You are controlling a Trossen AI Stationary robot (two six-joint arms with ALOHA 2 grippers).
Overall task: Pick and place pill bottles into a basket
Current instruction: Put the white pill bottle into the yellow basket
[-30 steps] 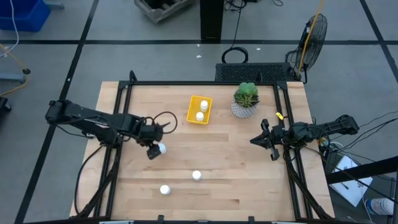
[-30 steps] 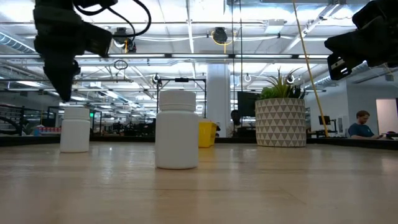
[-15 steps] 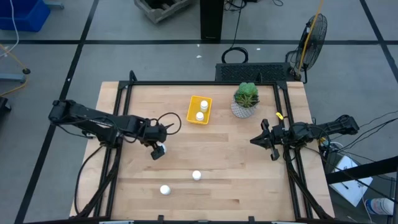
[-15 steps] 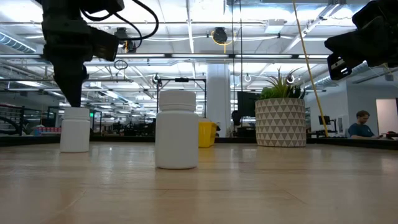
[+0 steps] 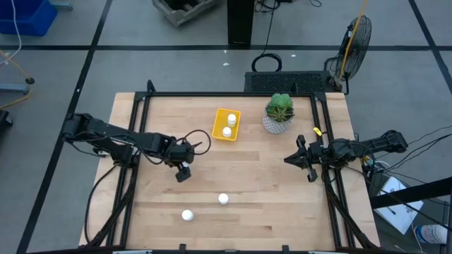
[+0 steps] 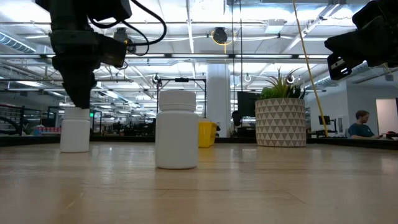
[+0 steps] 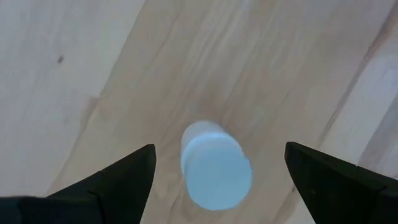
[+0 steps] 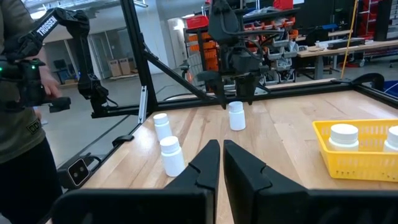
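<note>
Three white pill bottles stand upright on the wooden table. One (image 7: 216, 165) stands under my left gripper (image 5: 182, 171), left of the table's middle. My left gripper is open and points down, with its fingers apart on either side of the bottle's cap. In the low view it (image 6: 79, 99) hangs just above that bottle (image 6: 75, 130). Two more bottles (image 5: 223, 199) (image 5: 187, 215) stand nearer the front edge. The yellow tray (image 5: 219, 130) at the far middle holds two bottles (image 5: 232, 118). My right gripper (image 5: 300, 159) waits, shut, at the table's right side.
A white patterned pot with a green plant (image 5: 279, 113) stands right of the tray. Black frame rails (image 5: 138, 141) run along the table's sides. A person (image 8: 18, 99) stands beyond the table's front edge. Bare wood lies between the bottles and the tray.
My left gripper has moved toward the table's right edge and now stands over the bottle that was beside it. The bottle has not moved.
</note>
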